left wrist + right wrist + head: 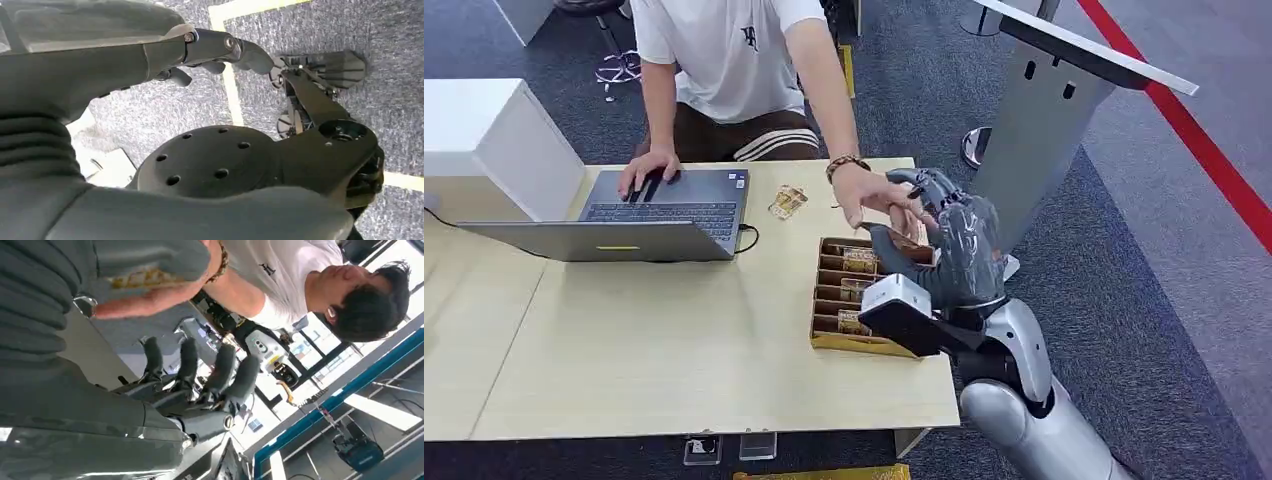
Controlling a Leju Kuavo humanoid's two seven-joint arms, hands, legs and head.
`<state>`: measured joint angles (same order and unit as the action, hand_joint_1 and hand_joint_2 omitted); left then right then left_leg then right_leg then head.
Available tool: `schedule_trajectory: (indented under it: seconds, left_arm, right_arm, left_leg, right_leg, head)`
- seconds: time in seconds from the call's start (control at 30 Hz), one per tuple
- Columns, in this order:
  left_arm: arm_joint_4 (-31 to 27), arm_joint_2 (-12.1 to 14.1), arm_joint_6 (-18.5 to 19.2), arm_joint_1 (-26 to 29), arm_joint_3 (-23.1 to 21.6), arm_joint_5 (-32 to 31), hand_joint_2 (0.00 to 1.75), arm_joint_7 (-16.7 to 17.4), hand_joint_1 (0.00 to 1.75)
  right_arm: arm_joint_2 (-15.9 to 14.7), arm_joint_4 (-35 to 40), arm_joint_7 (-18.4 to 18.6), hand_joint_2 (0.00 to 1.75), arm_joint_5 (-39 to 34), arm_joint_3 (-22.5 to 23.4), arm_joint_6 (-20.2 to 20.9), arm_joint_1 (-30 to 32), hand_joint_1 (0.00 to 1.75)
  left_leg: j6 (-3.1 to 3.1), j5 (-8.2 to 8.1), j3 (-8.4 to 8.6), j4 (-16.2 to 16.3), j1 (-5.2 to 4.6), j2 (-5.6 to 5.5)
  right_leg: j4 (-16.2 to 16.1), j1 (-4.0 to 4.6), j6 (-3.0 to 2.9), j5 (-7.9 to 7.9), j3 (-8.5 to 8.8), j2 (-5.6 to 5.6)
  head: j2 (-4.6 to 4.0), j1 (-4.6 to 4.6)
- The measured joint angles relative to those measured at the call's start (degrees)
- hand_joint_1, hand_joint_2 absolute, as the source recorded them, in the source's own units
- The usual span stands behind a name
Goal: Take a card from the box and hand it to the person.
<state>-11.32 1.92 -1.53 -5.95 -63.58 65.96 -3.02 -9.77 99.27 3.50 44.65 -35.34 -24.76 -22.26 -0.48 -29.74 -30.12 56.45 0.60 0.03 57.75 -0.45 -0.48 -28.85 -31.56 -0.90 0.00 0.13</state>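
I see my right hand (944, 245) pinching a card (902, 244) just above the box (844, 290), touching the person's hand (869, 195).

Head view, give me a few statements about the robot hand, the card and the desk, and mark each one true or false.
1. The right robot hand holds a card above the box. True.
2. The person's hand is at the card. True.
3. The laptop is closed. False: its lid is open, and the person's other hand rests on it.
4. The box sits on the floor. False: it sits on the wooden table, near the edge on the robot's right.
5. A loose card lies on the table between laptop and box. True.
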Motion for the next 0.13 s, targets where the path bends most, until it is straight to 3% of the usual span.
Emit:
schedule_trajectory:
  seconds: [0.13]
  left_arm:
    - [0.0,0.0,-0.2,0.0,0.0,0.55,0.0,-0.07,0.0]
  right_arm:
    - [0.13,-0.09,-0.79,1.75,-5.63,0.02,0.92,0.01,0.0]
  left_leg:
    - [0.0,0.0,0.0,0.0,0.0,0.0]
  right_leg:
    - [0.0,0.0,0.0,0.0,0.0,0.0]
  head:
    - [0.0,-0.02]
